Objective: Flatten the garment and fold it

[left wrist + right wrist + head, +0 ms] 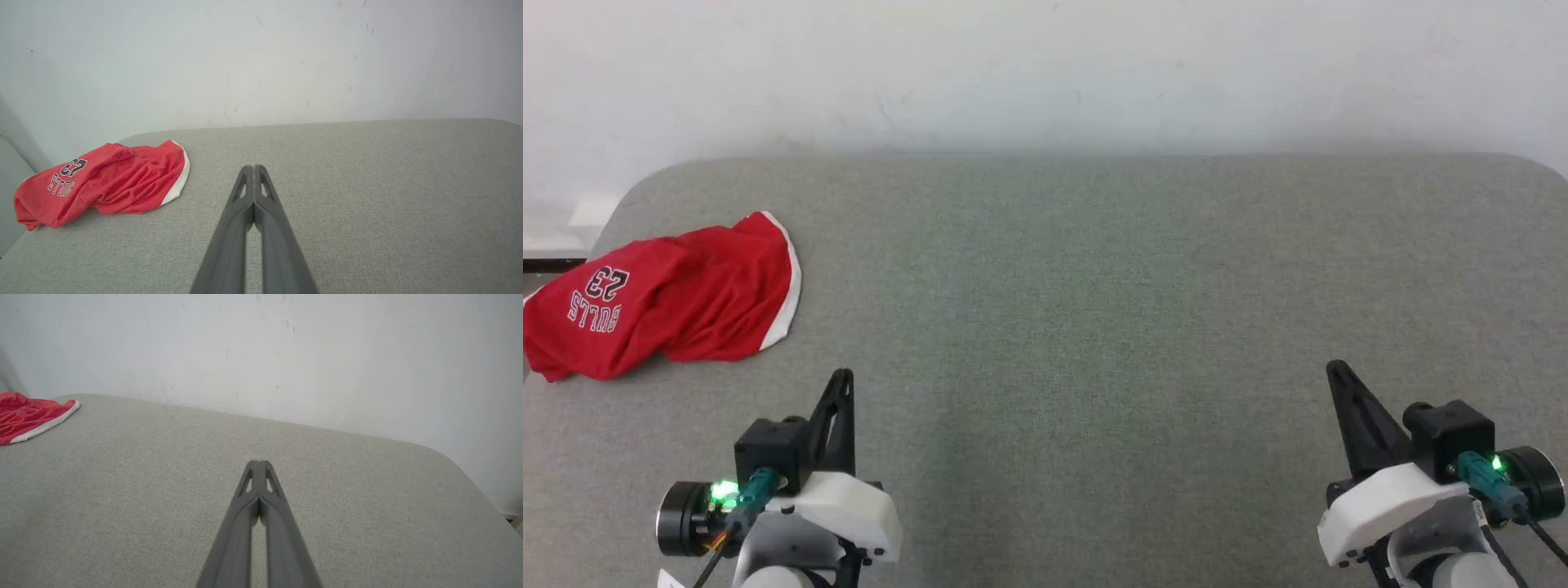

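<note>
- The left claw [843, 377] sits over the near left of the table [1094, 278]. Its two dark fingers are pressed together into one point with nothing between them.
- The right claw [1335, 369] sits at the near right, its fingers closed tip to tip the same way and gripping nothing.
- The garment [670, 298] lies well apart from both claws, at the table's far left corner. It is closer to the left claw, and its left end reaches the table's edge.
- The garment is a pair of red shorts in soft fabric, crumpled into a loose, wrinkled heap rather than spread flat.
- A white band curves down the heap's right edge.
- "BULLS 23" in white-outlined characters shows on the left part, upside down as seen from the robot's side.
- The table is covered in grey-green woven cloth and has rounded corners.
- A pale wall [1045, 73] stands behind it.
</note>
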Controlling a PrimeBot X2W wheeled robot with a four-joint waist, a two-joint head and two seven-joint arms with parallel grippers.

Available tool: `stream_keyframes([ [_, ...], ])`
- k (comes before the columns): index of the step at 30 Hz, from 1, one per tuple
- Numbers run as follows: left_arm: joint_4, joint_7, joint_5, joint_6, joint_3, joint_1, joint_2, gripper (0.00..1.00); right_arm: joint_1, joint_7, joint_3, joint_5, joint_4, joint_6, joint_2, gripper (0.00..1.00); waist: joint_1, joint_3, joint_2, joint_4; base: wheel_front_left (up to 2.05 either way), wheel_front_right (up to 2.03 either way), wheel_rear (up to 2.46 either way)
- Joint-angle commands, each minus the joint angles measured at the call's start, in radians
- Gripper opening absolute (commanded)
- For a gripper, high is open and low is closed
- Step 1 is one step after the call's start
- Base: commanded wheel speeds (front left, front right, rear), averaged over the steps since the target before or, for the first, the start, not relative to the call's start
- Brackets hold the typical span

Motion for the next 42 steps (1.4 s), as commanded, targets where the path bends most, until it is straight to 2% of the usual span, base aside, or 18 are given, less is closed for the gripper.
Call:
stream_keyframes([
  [1, -0.005, 0.0, 0.006, 0.006, 0.004, 0.006, -0.002, 0.0, -0.014, 0.0, 0.0, -0.007, -0.006, -0.002, 0.003, 0.0, 0.0, 0.0, 0.0002, 0.0, 0.0, 0.0, 0.0],
  [21, -0.005, 0.0, 0.006, 0.006, 0.004, 0.006, -0.002, 0.0, -0.014, 0.0, 0.0, -0.007, -0.006, -0.002, 0.003, 0.0, 0.0, 0.0, 0.0002, 0.0, 0.0, 0.0, 0.0],
  [22, 0.0, 0.0, 0.0, 0.0, -0.001, 0.0, 0.0, 1.0, 0.0, 0.0, 0.0, 0.001, 0.0, 0.0, 0.0, 1.0, 0.0, 0.0, 0.0, 0.0, 0.0, 0.0, 0.0],
  [33, 0.02, -0.017, -0.01, 0.009, -0.016, -0.012, 0.0, 1.0, -0.003, -0.015, -0.008, 0.005, 0.009, 0.0, 0.0, 1.0, 0.0, 0.001, 0.0, 0.009, 0.0, 0.0, 0.0],
  [42, 0.042, -0.037, -0.022, 0.019, -0.025, -0.025, 0.002, 1.0, -0.009, -0.034, -0.013, 0.007, 0.018, 0.0, 0.0, 1.0, 0.0, 0.002, 0.0, 0.043, 0.0, 0.0, 0.0],
])
